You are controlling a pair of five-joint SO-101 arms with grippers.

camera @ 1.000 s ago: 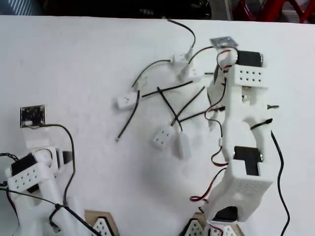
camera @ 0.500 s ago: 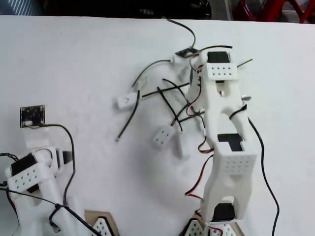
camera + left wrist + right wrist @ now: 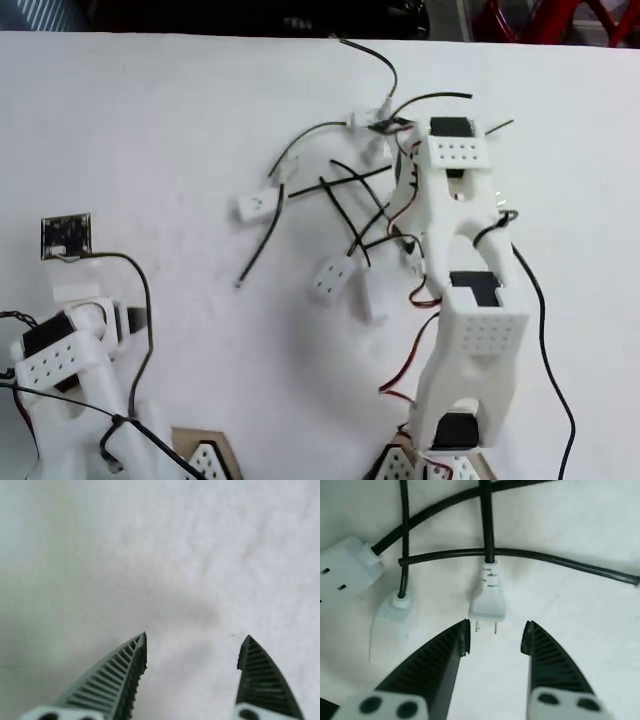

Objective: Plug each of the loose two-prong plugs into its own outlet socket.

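Note:
My right gripper (image 3: 495, 635) is open, just short of a white two-prong plug (image 3: 487, 597) lying flat on the table, its prongs pointing into the gap between my fingers. Beside it lie a white outlet socket on its edge and a white outlet socket (image 3: 342, 572) with slots showing. From above, the right arm (image 3: 455, 200) reaches over a tangle of black cords (image 3: 350, 195) with white plugs (image 3: 365, 121) at its far end. Three outlet sockets (image 3: 258, 205) (image 3: 332, 277) lie left of the arm. My left gripper (image 3: 192, 645) is open over bare table.
The left arm (image 3: 60, 365) sits at the near left corner, well away from the cords. Another white piece (image 3: 372, 297) lies beside the nearer socket. A loose cord end (image 3: 240, 280) trails toward the table's middle. The table's far edge runs along the back.
The right arm swung left from the table's right side onto the cord tangle, then eased slightly back. The left arm stayed put.

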